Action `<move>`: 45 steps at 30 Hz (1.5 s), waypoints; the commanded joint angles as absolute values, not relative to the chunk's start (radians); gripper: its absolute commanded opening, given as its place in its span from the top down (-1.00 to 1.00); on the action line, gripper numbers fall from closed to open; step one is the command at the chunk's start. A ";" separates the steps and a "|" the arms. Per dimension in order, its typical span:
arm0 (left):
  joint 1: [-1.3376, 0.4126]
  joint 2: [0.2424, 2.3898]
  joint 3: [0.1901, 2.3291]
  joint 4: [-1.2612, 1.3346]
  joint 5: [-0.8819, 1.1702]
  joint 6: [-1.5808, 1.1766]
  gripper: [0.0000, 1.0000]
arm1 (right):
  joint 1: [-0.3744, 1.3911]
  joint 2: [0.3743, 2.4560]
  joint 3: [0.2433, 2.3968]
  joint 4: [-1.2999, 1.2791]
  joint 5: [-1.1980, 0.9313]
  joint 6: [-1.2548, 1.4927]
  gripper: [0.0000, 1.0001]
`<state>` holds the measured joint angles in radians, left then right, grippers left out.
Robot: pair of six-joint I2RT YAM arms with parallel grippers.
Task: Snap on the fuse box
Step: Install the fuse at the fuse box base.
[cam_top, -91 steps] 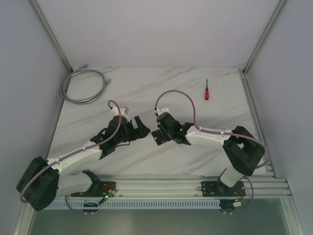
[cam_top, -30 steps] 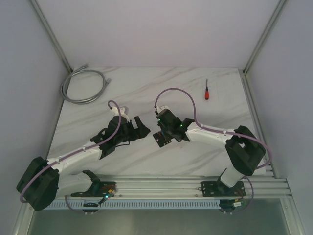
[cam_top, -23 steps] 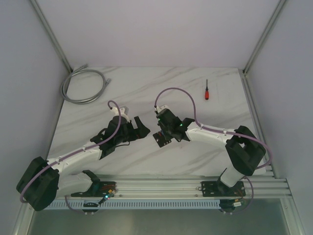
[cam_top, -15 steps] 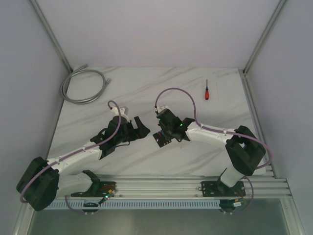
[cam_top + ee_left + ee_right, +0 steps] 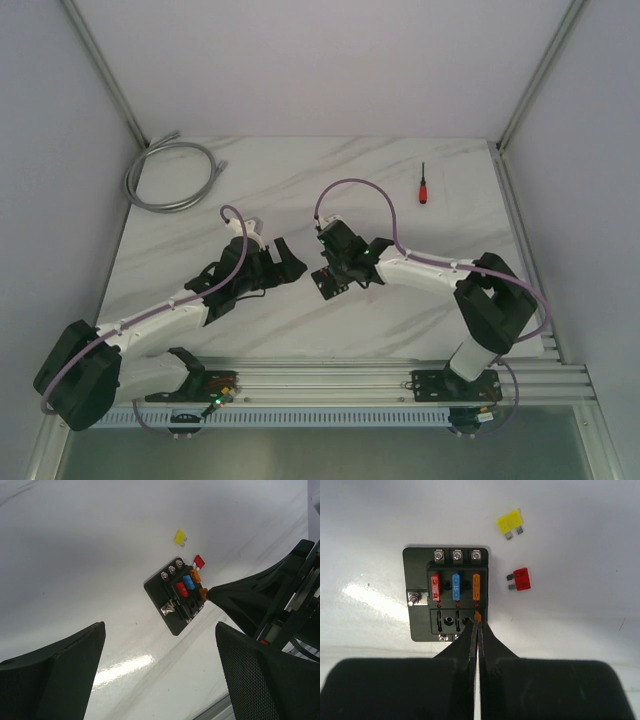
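Directly beneath the tips of the right tool (image 5: 478,625) we find the fuse box (image 5: 447,597), lying flat on the counter (image 5: 370,520) with red, blue and orange seated fuses (image 5: 455,586) in its far row. We see the right tool clenched on a small orange fuse (image 5: 478,615), held at the rightmost slot of the near row. Ahead and to the right of those tips, a red fuse (image 5: 521,579) lies just beside the box, and a yellow fuse (image 5: 510,522) lies a little farther off. The left tool (image 5: 160,630) is released, its jaws spread wide, apart from the box, which sits ahead of it. Well beyond the right tool lies a red-handled screwdriver (image 5: 423,186), and far beyond the left tool we see a coiled grey cable (image 5: 170,175).
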<state>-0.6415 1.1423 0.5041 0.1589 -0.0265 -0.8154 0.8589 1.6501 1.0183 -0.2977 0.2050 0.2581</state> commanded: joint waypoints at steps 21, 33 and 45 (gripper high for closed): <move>-0.629 1.139 0.494 0.150 -0.023 -0.818 -1.00 | 0.856 1.870 0.985 -0.546 0.132 0.275 1.00; -0.624 1.119 0.481 0.150 -0.023 -0.822 -1.00 | 0.847 1.998 0.989 -0.564 0.146 0.295 1.00; -0.623 1.082 0.477 0.138 -0.029 -0.829 -1.00 | 0.868 1.867 1.092 -0.564 0.096 0.330 1.00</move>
